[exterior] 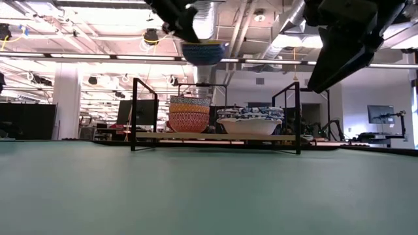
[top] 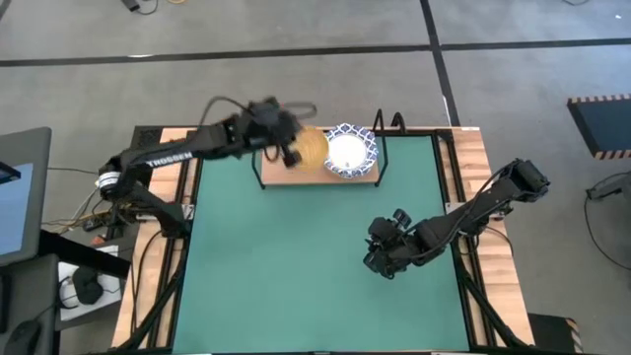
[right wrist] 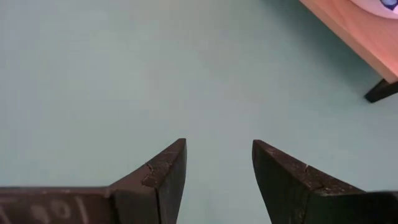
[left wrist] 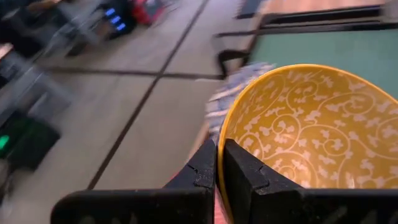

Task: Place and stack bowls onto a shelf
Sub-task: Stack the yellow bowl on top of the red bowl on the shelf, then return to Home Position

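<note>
My left gripper [left wrist: 219,149] reaches over the shelf [top: 320,177] at the table's far edge, shut on a yellow-gold bowl [left wrist: 311,137] with a white scroll pattern inside. In the low view this bowl [exterior: 202,52] hangs above a stack of small patterned bowls [exterior: 189,114] standing on the shelf board. Beside that stack, wide blue-and-white bowls [top: 351,153] rest nested on the board's right half. My right gripper [right wrist: 217,155] is open over the bare green mat [top: 296,266], right of centre, with nothing between its fingers. My left gripper pinches the yellow-gold bowl's rim [left wrist: 219,171], one finger [left wrist: 245,180] inside the bowl and one [left wrist: 200,171] outside. The fingers come from the table's left, slanting down. The bowl is lifted clear above the small stack, mouth up.
The shelf's black wire frame and upright posts [exterior: 135,114] stand at both ends of the board. Wooden side rails [top: 478,197] and cables border the mat. The mat's near half lies bare.
</note>
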Controlling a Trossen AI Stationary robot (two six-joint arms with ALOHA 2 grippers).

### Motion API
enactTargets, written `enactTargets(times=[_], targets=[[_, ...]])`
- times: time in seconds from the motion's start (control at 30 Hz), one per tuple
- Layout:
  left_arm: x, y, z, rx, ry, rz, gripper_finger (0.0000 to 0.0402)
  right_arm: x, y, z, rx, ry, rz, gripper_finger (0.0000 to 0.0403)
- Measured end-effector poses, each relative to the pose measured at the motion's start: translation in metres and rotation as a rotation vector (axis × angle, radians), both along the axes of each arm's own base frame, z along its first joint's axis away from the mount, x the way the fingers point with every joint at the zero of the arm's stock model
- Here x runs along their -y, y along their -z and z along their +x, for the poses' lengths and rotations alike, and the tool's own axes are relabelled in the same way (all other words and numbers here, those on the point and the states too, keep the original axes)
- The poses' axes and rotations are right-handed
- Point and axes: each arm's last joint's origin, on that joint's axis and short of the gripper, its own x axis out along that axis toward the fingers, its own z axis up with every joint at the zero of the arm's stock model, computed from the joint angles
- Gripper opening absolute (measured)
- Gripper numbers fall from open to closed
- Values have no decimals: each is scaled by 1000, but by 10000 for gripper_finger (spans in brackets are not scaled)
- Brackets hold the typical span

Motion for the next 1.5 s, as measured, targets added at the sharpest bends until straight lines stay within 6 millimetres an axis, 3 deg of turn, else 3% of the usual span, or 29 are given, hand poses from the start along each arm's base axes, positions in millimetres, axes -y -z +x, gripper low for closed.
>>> enactTargets(times=[0.17, 0.4, 0.57, 0.77, 0.97, 1.2, 1.33, 1.5], targets=[[-41, 0, -23, 26, -121, -65, 0, 1, 0, 2, 10, 2, 3, 207], [-84, 35, -22, -40, -180, -196, 0, 1, 0, 2, 6, -13, 4, 207], [-102, 57, -17, -74, -216, -246, 2, 0, 0, 2, 0, -18, -1, 207], [-114, 68, -20, -77, -254, -297, 39, 0, 0, 2, -1, -18, 0, 207], [-114, 67, -27, -93, -272, -331, 100, 2, -1, 2, 4, -15, -25, 207], [-97, 34, -40, -18, -233, -262, 145, 11, -28, -6, 101, -38, -168, 207], [-77, 12, -44, 111, -53, -252, 148, 14, -52, -11, 168, -182, -265, 204], [-35, 26, -43, 347, 265, -190, 144, 18, -70, -12, 384, -406, -280, 183]])
